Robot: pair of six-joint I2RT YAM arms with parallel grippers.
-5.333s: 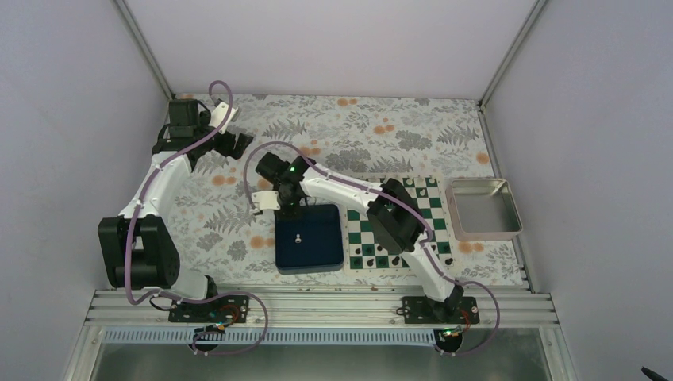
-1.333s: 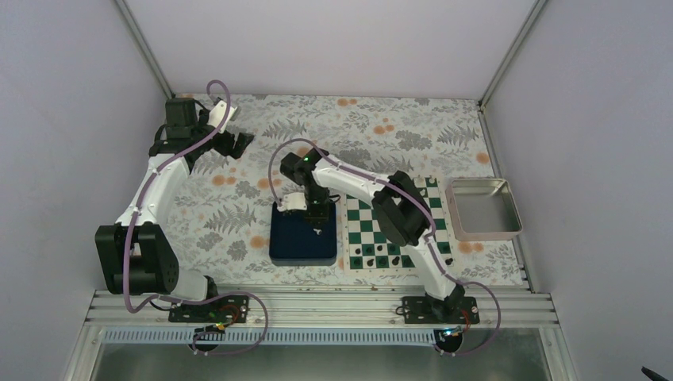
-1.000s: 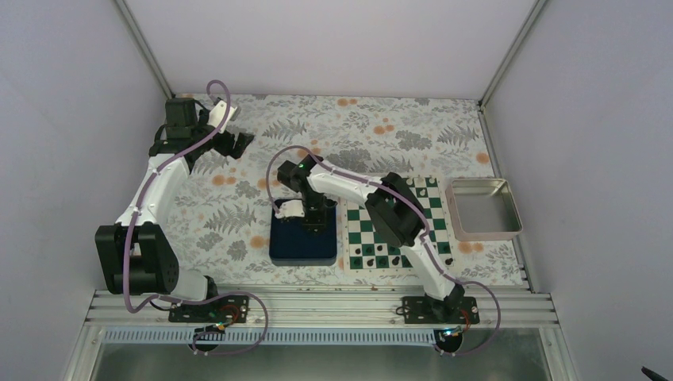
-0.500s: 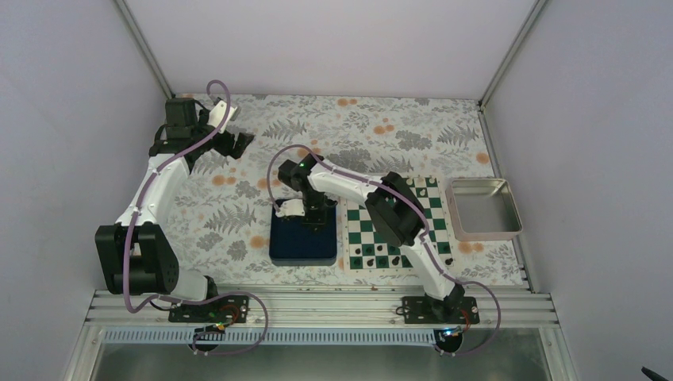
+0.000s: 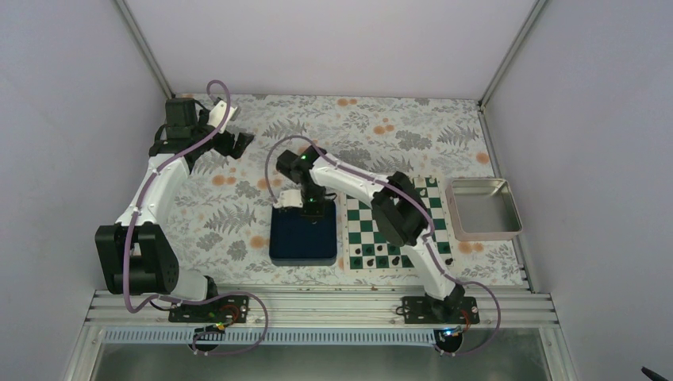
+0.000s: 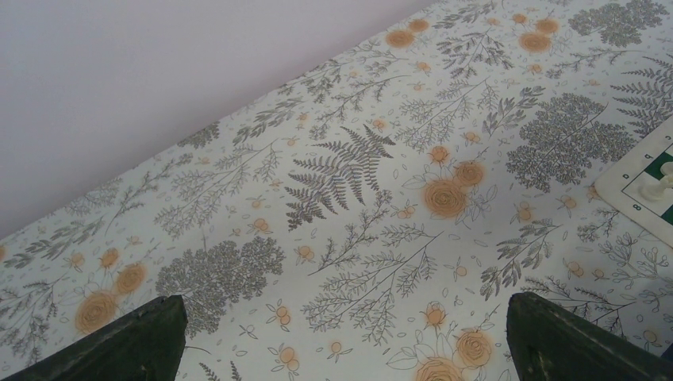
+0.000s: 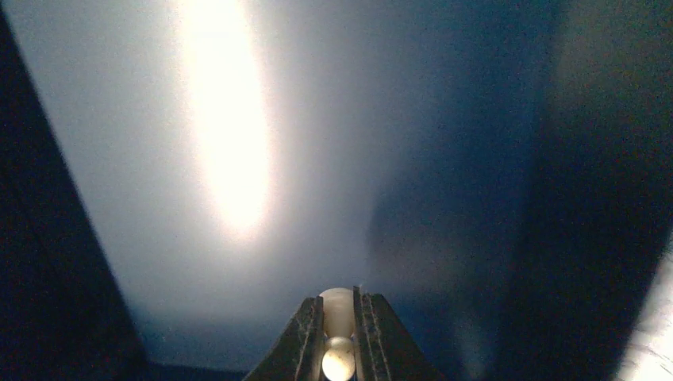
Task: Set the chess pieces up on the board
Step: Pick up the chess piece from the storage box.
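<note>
My right gripper point(image 7: 340, 327) is shut on a small white chess piece point(image 7: 337, 305), held between the fingertips just above the floor of the dark blue tray point(image 7: 476, 159). In the top view this gripper point(image 5: 311, 208) hangs over the far edge of the blue tray point(image 5: 301, 238). The green and white board point(image 5: 401, 230) lies right of the tray, partly hidden by the right arm, with black pieces point(image 5: 373, 254) along its near edge and white pieces point(image 5: 421, 182) at its far edge. My left gripper point(image 5: 240, 143) is open and empty at the far left, over the floral cloth point(image 6: 349, 238).
A shiny metal tray point(image 5: 482, 208) stands right of the board. In the left wrist view a corner of the board point(image 6: 639, 178) with one white piece point(image 6: 657, 187) shows at the right edge. Grey walls enclose the table.
My right gripper came down into the blue tray and shut on the white piece there. The left arm has not moved.
</note>
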